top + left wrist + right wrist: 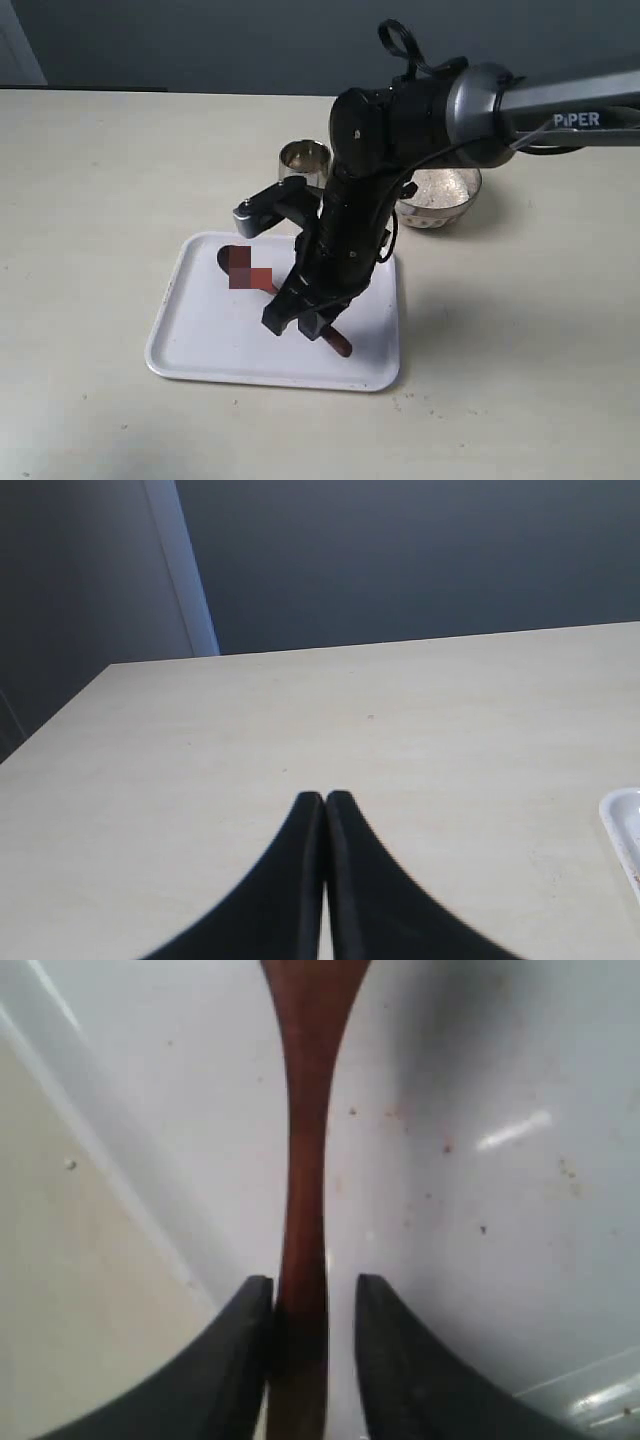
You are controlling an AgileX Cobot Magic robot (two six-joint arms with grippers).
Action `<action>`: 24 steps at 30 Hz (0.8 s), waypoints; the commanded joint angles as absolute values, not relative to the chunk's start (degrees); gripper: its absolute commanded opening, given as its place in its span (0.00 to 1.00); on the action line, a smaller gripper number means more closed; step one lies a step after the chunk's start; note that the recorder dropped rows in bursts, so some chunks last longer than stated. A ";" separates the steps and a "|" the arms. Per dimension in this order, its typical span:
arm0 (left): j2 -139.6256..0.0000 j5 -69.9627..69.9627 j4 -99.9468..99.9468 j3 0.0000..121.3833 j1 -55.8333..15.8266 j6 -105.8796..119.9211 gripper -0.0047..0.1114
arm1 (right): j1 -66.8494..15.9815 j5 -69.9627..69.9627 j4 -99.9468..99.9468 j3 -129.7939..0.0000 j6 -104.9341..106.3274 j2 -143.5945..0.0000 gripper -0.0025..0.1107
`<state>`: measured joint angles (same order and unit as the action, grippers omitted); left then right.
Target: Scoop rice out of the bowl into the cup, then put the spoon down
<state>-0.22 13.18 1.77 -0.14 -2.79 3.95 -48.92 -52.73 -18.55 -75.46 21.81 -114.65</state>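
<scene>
**Right gripper straddles spoon laid on tray**

The right gripper [295, 322] points down over the long slim handle of the dark reddish-brown wooden spoon [338, 343], one black finger [245, 1340] on each side of it. In the right wrist view the gripper [313, 1285] has one finger against the handle of the spoon [305, 1160] while a thin strip of white shows between the handle and the other, so the jaws stand slightly apart and are not clamped.

The spoon lies flat in the white rectangular plastic tray [200, 330], its oval bowl toward the tray's far left corner and its handle end near the front rim. A few dark specks dot the tray floor [480, 1210].

Behind the tray stands the small shiny steel cup [303, 160]; to its right, partly behind the arm, the wider steel bowl [435, 215] holds a mound of white rice [440, 185].

The left gripper [325, 800] hangs over the bare pale beige table [400, 710], fingertips pressed together and holding nothing, a corner of the tray [625, 830] at the frame's edge.
</scene>
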 commanded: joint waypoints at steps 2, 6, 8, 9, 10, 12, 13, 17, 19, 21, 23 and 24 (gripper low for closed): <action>0.00 12.46 1.73 0.00 -2.92 3.82 0.04 | -48.73 -57.06 -18.49 -75.26 21.38 -114.47 0.54; 0.00 12.46 1.73 0.00 -2.92 3.82 0.04 | -48.73 -63.82 -18.44 -75.26 19.63 -113.24 0.34; 0.00 12.46 1.73 0.00 -2.92 3.82 0.04 | -48.73 -65.77 -18.44 -75.26 18.87 -111.72 0.15; 0.00 12.46 1.73 0.00 -2.92 3.82 0.04 | -48.73 -66.47 -18.32 -75.26 18.34 -110.90 0.07; 0.00 12.46 1.73 0.00 -2.92 3.82 0.04 | -48.73 -67.12 -18.32 -75.26 18.16 -109.70 0.02; 0.00 12.46 1.73 0.00 -2.92 3.82 0.04 | -48.73 -66.92 -18.44 -75.26 17.22 -106.98 0.02; 0.00 12.46 1.73 0.00 -2.92 3.82 0.04 | -48.73 -66.30 -18.33 -75.26 16.48 -105.09 0.02; 0.00 12.46 1.73 0.00 -2.92 3.82 0.04 | -48.73 -63.68 -16.83 -75.26 13.95 -96.58 0.02; 0.00 12.46 1.73 0.00 -2.92 3.82 0.04 | -48.73 -63.45 -13.28 -75.26 11.47 -91.70 0.02; 0.00 12.46 1.73 0.00 -2.92 3.82 0.04 | -48.73 -63.86 -8.34 -75.26 7.80 -87.03 0.02; 0.00 12.46 1.73 0.00 -2.92 3.82 0.04 | -48.73 -64.10 -4.90 -75.26 6.08 -83.66 0.02; 0.00 12.46 1.73 0.00 -2.92 3.82 0.04 | -48.62 -64.65 -3.98 -75.26 4.56 -81.50 0.02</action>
<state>-0.22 13.18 1.77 -0.14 -2.79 3.95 -48.92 -63.63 -8.11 -75.37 7.88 -86.56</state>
